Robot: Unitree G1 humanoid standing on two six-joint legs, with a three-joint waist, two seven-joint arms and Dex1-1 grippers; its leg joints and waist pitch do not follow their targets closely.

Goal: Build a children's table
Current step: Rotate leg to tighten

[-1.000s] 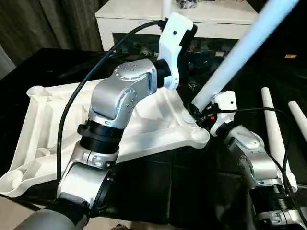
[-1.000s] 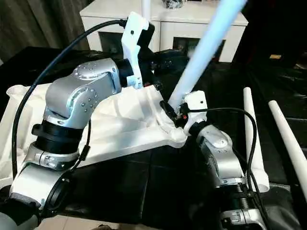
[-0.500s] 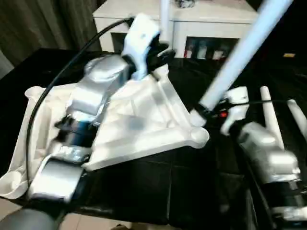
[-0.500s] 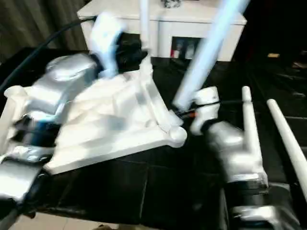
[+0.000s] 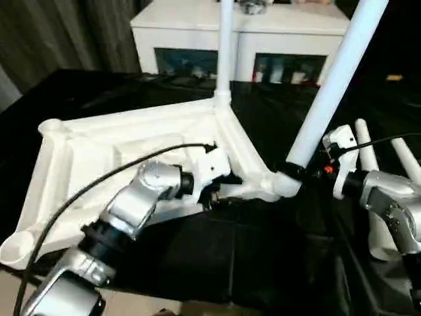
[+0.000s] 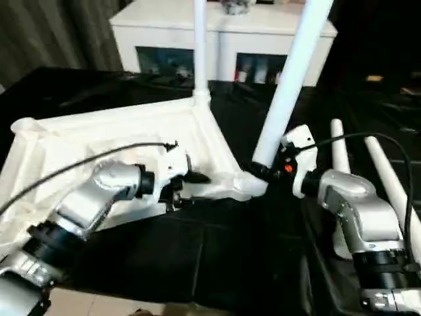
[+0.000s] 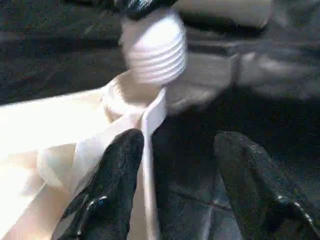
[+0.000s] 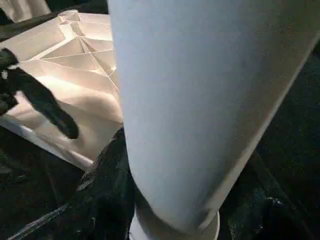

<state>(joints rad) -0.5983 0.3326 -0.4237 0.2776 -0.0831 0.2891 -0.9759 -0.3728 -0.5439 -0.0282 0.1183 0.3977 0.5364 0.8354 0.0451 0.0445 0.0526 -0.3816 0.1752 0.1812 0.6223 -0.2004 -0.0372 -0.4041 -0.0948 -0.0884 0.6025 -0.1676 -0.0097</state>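
- Left eye view showed you the children's table lying upside down on the black surface, ribbed underside up, with one leg standing in the far corner socket.
- Your right gripper had its jaws clamped round the base of a second leg, right at the near corner socket; that leg's long axis ran steeply up and leaned away from the jaws.
- Your left gripper held nothing: its jaws stood apart, straddling the top's thin edge rib just below the leg's threaded end.
- Two spare legs lay on the surface beyond your right arm, pointing away from you.
- Judging by the thin moulded plastic, you should have expected a light, stiff, rather slick part; gripping low on the leg, near the socket, looked the steadiest hold.
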